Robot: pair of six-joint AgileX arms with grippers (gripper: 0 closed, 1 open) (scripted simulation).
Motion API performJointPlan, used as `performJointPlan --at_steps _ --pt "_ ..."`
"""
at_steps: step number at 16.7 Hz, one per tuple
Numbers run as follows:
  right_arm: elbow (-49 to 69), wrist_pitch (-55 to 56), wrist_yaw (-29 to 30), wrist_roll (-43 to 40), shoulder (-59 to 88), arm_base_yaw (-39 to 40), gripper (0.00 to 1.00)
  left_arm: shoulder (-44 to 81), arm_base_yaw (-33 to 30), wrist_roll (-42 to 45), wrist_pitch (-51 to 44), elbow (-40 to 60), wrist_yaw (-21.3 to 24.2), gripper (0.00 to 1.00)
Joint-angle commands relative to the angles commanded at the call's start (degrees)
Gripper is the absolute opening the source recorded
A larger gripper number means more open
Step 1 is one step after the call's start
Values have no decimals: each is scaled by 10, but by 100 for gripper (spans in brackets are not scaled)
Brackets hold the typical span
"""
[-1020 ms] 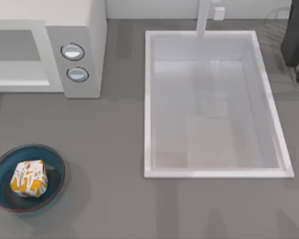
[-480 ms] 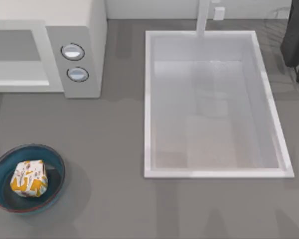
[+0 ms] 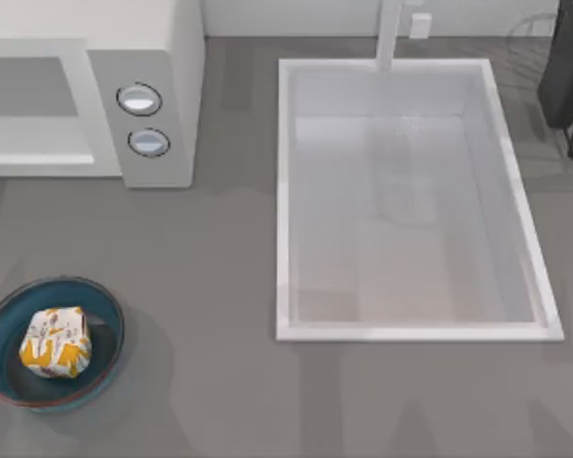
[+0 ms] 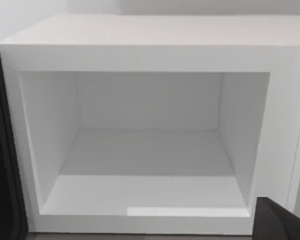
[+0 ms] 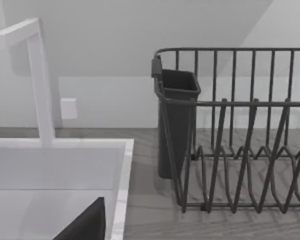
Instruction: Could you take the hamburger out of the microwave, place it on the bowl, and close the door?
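Hamburger: sitting inside the bowl, wrapper white-cream with orange-yellow patches and dark specks; no readable writing on it.
Bowl: blue, dark teal inside, thin reddish rim; on the desk near the front left corner, well apart from the microwave.
Microwave: white, at the back left of the desk; cavity bare and open to the left wrist view; dark door edge swung out beside the opening.
Knobs: two, round, silvery-blue, one above the other on the side panel; no marks or labels legible.
Sink: white, rectangular, right of the microwave, tap at its back edge.
Dish rack: dark wire, at the back right, with a dark cup-shaped holder on its side.
Left gripper: dark part at the corner of the left wrist view, facing the microwave; cannot tell whether apart or together.
Right gripper: dark part low over the sink edge; cannot tell either.
Brands, text: none readable anywhere.
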Motion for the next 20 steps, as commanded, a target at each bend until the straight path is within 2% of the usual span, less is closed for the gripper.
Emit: performJointPlan --at_steps 4,7,11,16,20 --pt "0 0 0 0 0 0 100 -1 3 0 -2 -2 2 0" --pt "0 0 0 0 0 0 100 36 40 37 -37 35 21 0" --pt "0 0 0 0 0 0 100 165 164 153 -152 166 78 0" --pt "0 0 0 0 0 0 100 395 352 326 -362 418 166 0" --pt "0 0 0 0 0 0 100 565 454 436 -536 613 229 0"
